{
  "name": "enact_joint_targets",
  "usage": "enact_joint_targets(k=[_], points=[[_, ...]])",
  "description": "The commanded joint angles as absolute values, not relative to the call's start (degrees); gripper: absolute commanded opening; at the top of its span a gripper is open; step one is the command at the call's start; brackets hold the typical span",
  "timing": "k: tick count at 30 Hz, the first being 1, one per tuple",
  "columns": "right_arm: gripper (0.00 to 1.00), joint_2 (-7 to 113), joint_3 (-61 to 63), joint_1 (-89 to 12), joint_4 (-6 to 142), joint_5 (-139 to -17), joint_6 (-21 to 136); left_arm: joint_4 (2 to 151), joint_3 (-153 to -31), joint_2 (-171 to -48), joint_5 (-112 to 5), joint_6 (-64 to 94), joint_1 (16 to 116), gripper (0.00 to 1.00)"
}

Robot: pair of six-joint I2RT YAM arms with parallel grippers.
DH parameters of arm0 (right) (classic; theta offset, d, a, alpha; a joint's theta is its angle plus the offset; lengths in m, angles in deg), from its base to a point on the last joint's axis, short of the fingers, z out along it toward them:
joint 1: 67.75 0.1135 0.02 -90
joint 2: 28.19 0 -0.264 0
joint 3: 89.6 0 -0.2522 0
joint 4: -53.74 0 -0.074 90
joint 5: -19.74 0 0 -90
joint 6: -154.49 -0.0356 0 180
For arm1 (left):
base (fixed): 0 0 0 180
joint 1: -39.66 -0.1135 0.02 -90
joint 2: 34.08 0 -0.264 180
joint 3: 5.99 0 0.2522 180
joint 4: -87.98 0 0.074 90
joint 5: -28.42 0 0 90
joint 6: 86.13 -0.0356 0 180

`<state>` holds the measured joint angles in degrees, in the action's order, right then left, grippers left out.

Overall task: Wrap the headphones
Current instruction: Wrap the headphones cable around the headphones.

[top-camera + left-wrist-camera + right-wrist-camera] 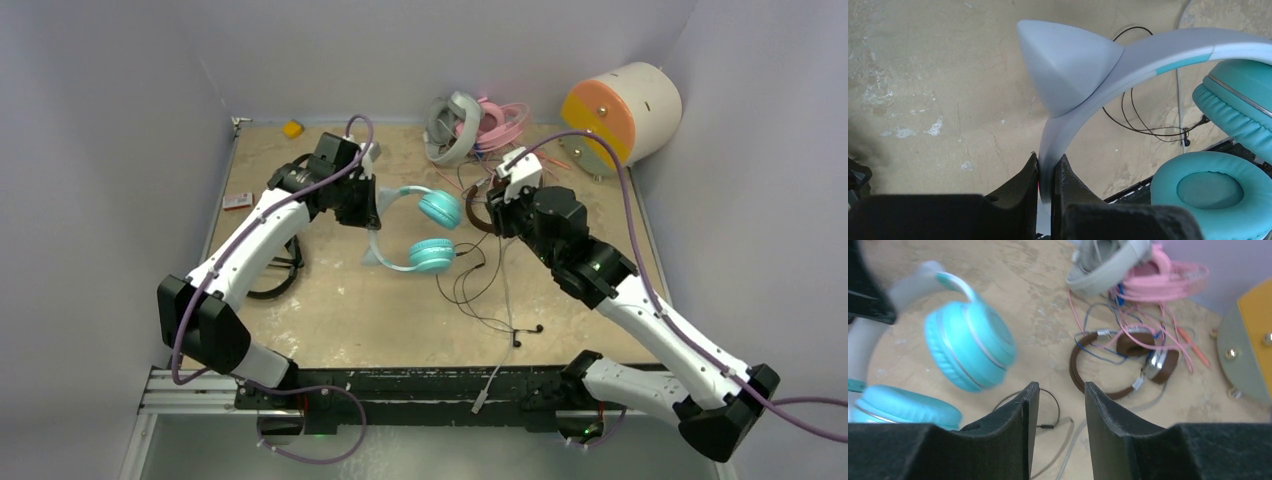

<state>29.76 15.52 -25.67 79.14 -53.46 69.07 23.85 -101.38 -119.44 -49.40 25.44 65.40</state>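
The teal-and-white headphones (425,232) hang just above the table's middle, ear cups to the right. My left gripper (371,212) is shut on their grey-white headband (1075,112), just below a cat-ear point (1063,60); the band is pinched between the jaws of the left gripper (1048,161). The thin black cable (480,290) of a pair of earbuds lies in loose loops on the table to the right and below. My right gripper (487,207) hovers right of the ear cups. In its wrist view the right gripper (1060,387) stands open with nothing between its fingers, over a loop of cable (1048,410).
Brown-and-silver headphones (1128,360) lie just ahead of the right gripper among tangled pink and blue cables. Grey-white (455,130) and pink (503,122) pairs sit at the back. A cream cylinder (622,112) stands at back right. A black pair (280,277) lies under the left arm.
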Motion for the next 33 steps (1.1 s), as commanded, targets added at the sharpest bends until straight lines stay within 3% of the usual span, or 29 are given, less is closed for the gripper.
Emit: enact_joint_targets(k=[1, 16, 23, 33], points=[[0.43, 27.7, 20.5, -33.0, 79.9, -56.8, 59.9, 29.0, -100.4, -115.9, -44.1, 27.7, 63.4, 0.00], [0.50, 22.6, 43.8, -37.1, 66.2, -64.6, 44.2, 28.8, -99.5, -114.2, -44.5, 27.6, 61.5, 0.00], [0.61, 30.1, 41.7, -37.1, 61.4, -70.4, 46.9, 28.6, -99.7, -114.0, -44.2, 27.4, 61.5, 0.00], [0.43, 40.7, 34.4, -37.2, 57.6, -61.2, 43.7, 28.0, -100.0, -114.1, -43.2, 26.3, 61.5, 0.00]])
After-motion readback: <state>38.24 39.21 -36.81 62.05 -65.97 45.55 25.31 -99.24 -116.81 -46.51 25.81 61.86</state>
